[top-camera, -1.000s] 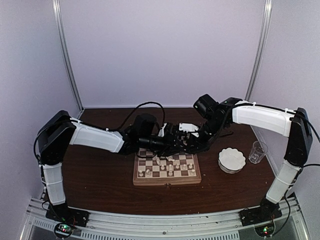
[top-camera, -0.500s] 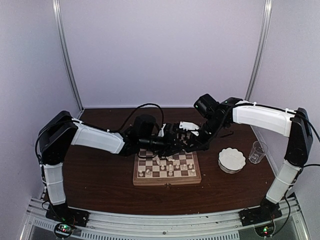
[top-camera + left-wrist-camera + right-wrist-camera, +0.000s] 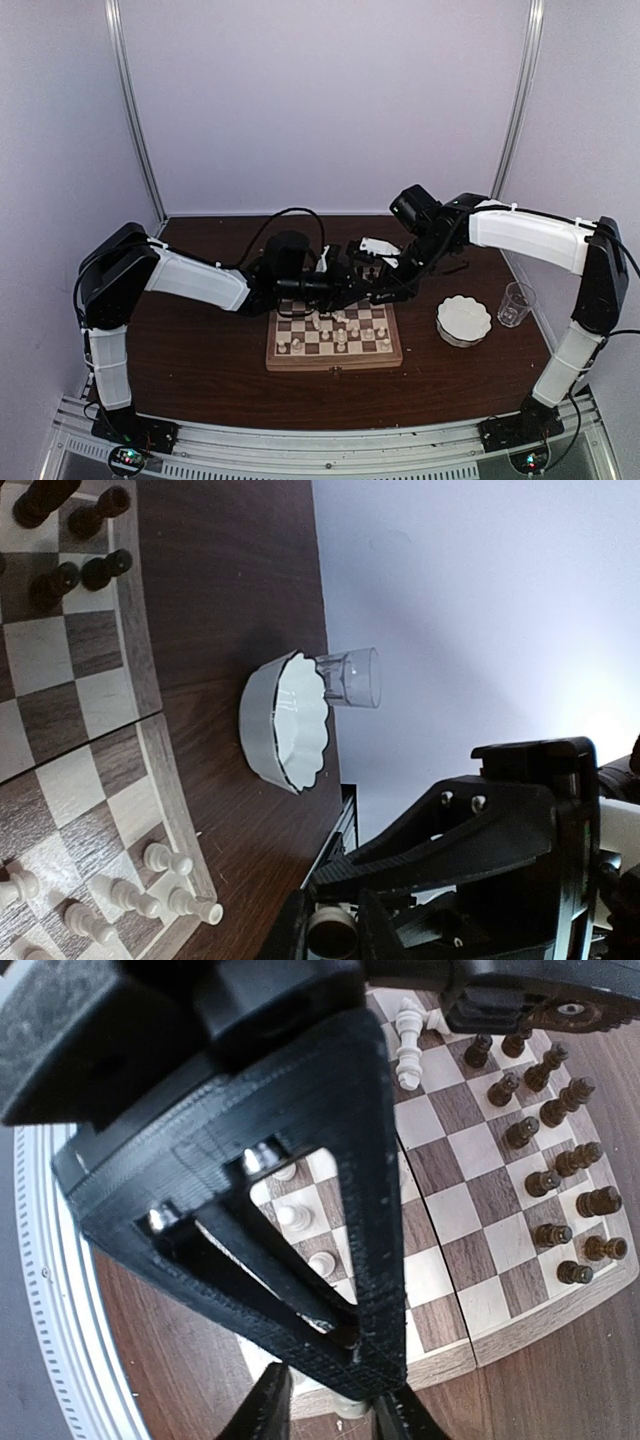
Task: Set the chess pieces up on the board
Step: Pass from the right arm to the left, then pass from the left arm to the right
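Chess pieces [image 3: 520,1132] stand in rows on the board [image 3: 470,1250] beneath both grippers; right gripper [image 3: 335,1410] fingers parted, seemingly to set down a piece; left gripper [image 3: 335,290] nearly closed

A black, ribbed plastic triangular frame [image 3: 365,1160] fills the left and middle, in front of the square wooden chessboard [image 3: 450,1200] of dark brown and cream squares. Small dark brown turned pieces [image 3: 560,1165] stand in two rows along the board's right side. Small cream-white pieces [image 3: 291,1216] show through the frame's opening, with another cream-white pair [image 3: 406,1040] at the top. At the bottom edge the right gripper [image 3: 335,1415] has its fingers apart, a single cream piece [image 3: 350,1406] between them.
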Robot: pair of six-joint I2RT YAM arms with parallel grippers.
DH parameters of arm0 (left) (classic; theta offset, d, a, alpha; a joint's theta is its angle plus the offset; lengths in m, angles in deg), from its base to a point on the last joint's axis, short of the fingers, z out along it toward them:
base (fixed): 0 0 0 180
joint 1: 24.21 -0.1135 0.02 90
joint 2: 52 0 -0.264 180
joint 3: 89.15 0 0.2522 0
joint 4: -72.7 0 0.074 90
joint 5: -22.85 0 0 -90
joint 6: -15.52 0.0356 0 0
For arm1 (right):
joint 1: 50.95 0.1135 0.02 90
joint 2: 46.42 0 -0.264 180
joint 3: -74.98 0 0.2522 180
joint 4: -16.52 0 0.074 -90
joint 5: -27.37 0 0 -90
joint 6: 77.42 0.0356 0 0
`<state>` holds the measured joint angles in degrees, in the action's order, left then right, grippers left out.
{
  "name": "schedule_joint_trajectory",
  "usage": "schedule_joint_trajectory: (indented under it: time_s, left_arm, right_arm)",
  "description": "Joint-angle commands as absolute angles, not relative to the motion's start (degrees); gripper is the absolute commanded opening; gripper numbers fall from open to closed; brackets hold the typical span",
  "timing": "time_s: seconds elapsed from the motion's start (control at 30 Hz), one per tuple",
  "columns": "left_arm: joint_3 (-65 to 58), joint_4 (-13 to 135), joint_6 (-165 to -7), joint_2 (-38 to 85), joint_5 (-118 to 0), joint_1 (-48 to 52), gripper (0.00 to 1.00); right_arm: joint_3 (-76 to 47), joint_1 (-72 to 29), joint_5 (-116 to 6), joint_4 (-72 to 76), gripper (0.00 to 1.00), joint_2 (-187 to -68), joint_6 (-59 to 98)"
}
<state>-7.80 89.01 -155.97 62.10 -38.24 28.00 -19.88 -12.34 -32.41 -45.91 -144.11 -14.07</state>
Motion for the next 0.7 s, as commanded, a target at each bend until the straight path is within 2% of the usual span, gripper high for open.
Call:
schedule_joint_trajectory:
  time_s: [0.0,0.17,0.33,0.5,0.67]
  left_arm:
    - [-8.9,96.6,-156.1,61.6,-37.9,28.6,0.1]
    - [-10.1,99.6,-155.9,60.5,-37.5,28.1,0.1]
    - [-9.3,102.6,-154.9,60.4,-37.1,28.1,0.1]
    - [-9.4,104.6,-154.8,60.0,-37.5,28.0,0.1]
    - [-9.5,105.7,-154.7,59.6,-38.6,27.8,0.1]
  right_arm:
    - [-19.0,-14.4,-27.0,-42.7,0.35,-137.4,-13.5]
    - [-15.3,-22.6,-14.0,-38.7,0.49,-131.6,-7.0]
    - [-14.1,-25.6,-1.7,-37.9,0.48,-134.0,-1.3]
    - [-10.2,-27.2,5.0,-28.5,0.48,-136.3,9.7]
    - [-8.5,-27.5,9.3,-26.3,0.48,-137.5,12.6]
